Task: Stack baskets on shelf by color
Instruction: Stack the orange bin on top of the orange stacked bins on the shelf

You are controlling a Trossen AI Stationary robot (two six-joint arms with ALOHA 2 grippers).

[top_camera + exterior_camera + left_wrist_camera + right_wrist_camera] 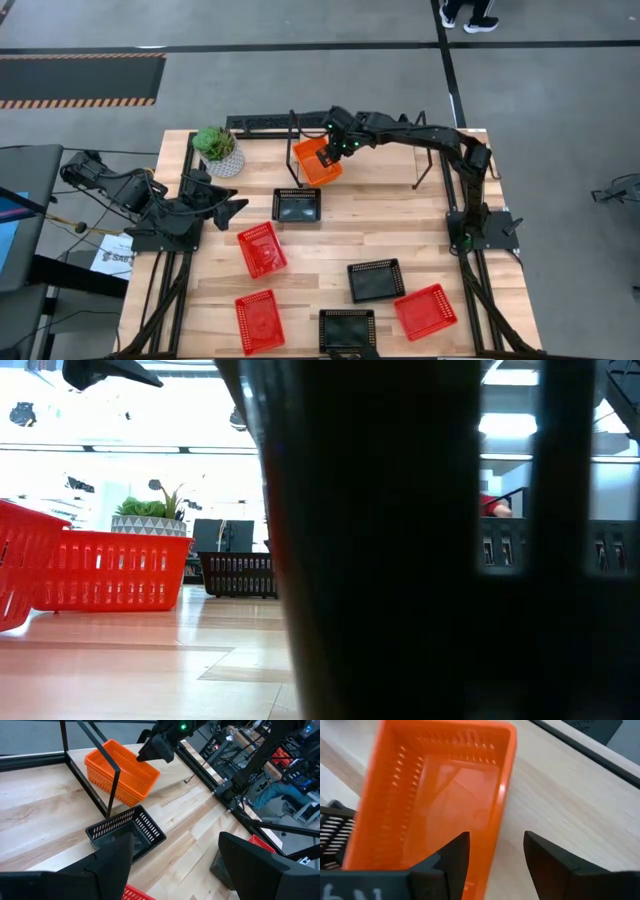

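Note:
An orange basket (318,162) (120,770) (435,795) sits askew on the shelf's wooden board (175,775), beside a black frame post at the shelf's left end. My right gripper (333,148) (496,862) is open at the basket's far-right rim, with one finger over the inside and the other over the board outside the wall. My left gripper (228,205) (175,870) waits open at the table's left, facing a black basket (297,204) (125,832) that rests flat on the table. Three red and two more black baskets lie on the tabletop.
A white plant pot (220,152) stands at the far left corner, left of the shelf. Red baskets (262,248) (259,320) (425,311) and black ones (375,280) (347,328) are spread over the table's near half. One black basket blocks most of the low view.

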